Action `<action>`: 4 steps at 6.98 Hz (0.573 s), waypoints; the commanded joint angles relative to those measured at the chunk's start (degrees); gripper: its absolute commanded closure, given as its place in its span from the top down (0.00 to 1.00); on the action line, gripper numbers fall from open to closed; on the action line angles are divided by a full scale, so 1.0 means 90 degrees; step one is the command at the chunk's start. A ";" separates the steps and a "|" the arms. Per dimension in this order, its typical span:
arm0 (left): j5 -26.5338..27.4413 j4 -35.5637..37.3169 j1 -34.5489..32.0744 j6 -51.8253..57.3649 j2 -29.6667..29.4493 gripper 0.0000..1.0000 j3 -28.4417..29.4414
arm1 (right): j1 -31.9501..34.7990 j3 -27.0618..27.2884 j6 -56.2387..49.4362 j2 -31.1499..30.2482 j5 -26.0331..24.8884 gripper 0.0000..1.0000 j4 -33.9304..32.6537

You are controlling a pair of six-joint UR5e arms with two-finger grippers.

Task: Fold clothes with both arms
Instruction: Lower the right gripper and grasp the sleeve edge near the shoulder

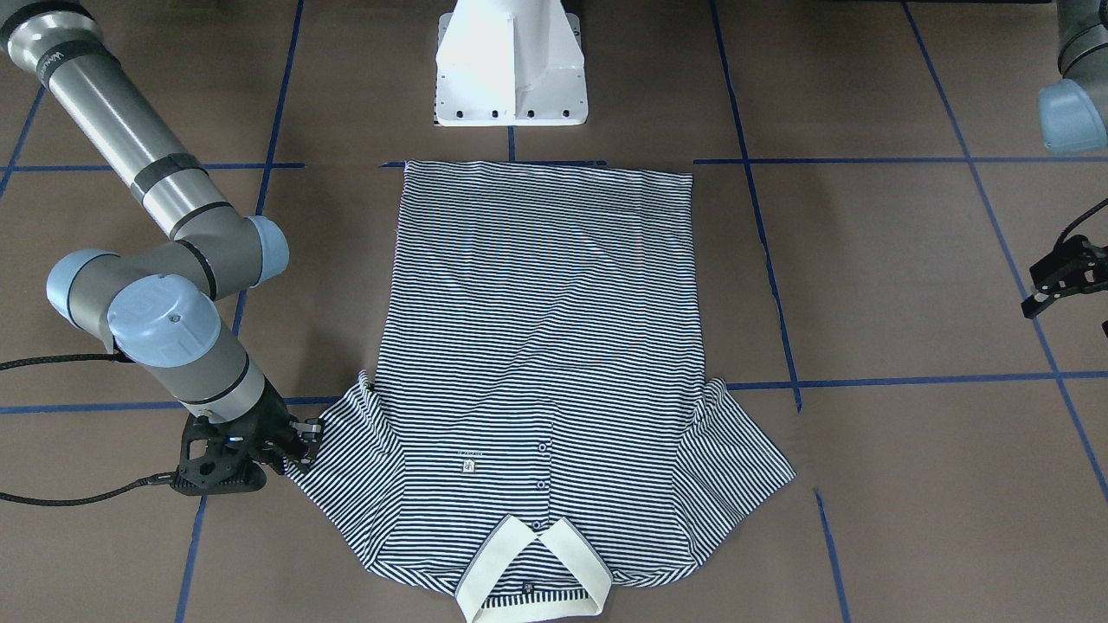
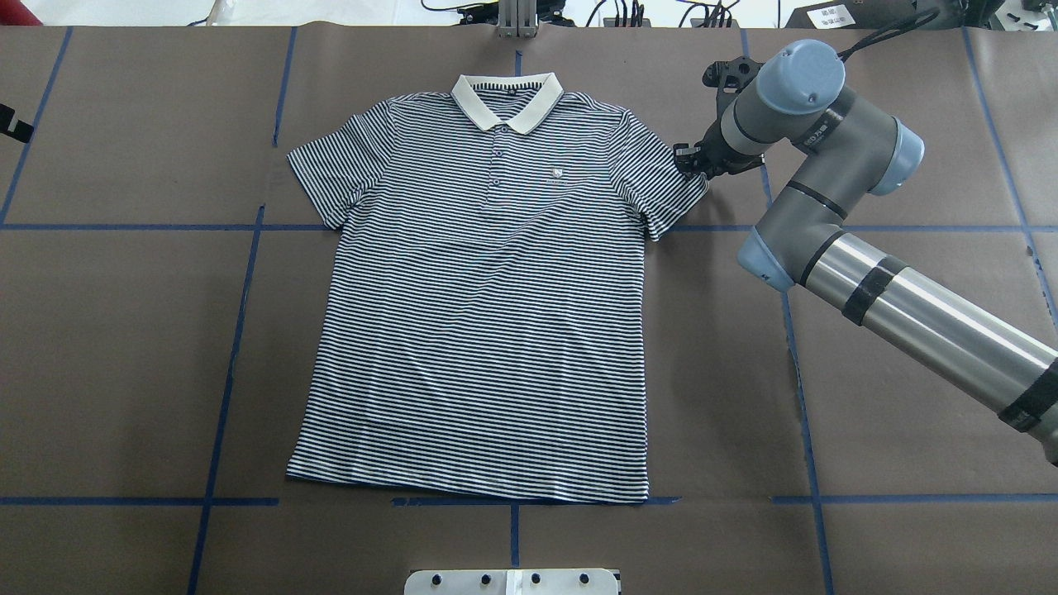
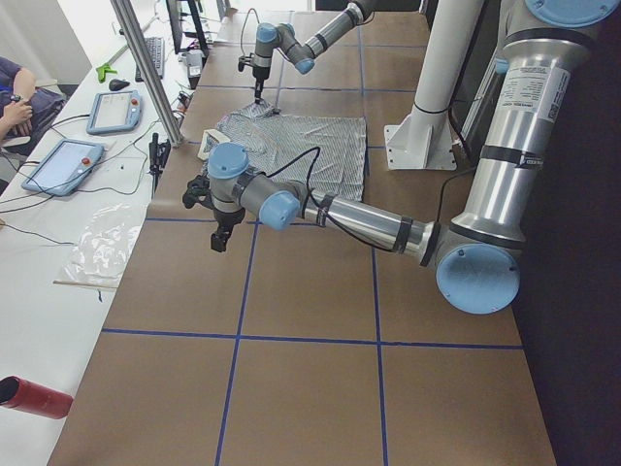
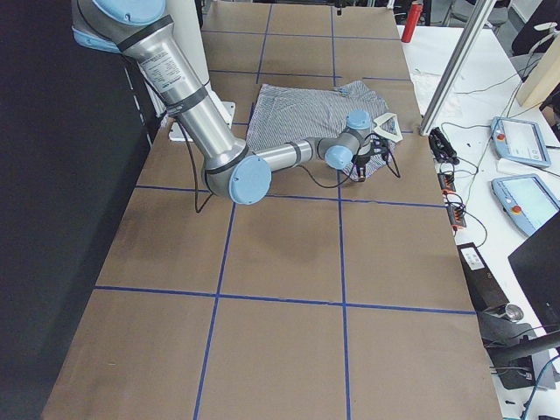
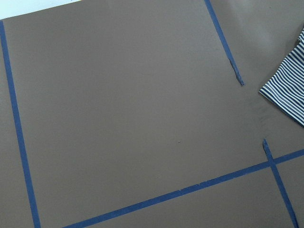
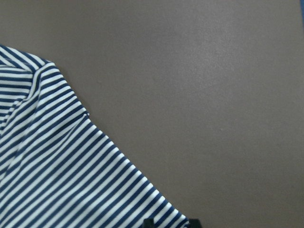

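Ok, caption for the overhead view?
Striped polo lies flat, unfolded; right gripper at its sleeve hem.

Robotics lab, brown-papered table [image 2: 124, 372] with blue tape grid [image 2: 124, 226], teach pendants [image 3: 63, 165] on white side bench [image 3: 29, 282].

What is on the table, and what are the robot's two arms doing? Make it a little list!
Shirt: striped, spread flat, front up, not folded
Collar: cream, lying flat
Right gripper: closing, at the edge of one sleeve
Left gripper: off to the side, not touching the shirt
Table: brown, with blue tape lines
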 commanded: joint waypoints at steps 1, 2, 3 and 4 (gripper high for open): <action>0.0000 0.0000 0.0000 -0.0023 -0.0010 1.00 -0.0006 | 0.0001 0.0052 0.0083 0.0181 0.0012 0.00 -0.0033; 0.0000 0.0000 0.0000 -0.0032 -0.0030 1.00 0.0032 | 0.0001 0.0158 0.0334 0.0221 0.0032 0.00 -0.0023; 0.0000 0.0000 0.0000 -0.0023 -0.0039 1.00 0.0052 | -0.0009 0.0305 0.0530 0.0386 0.0100 0.00 -0.0033; 0.0010 0.0000 0.0000 -0.0023 -0.0059 1.00 0.0052 | -0.0086 0.0345 0.0706 0.0648 0.0187 0.00 -0.0052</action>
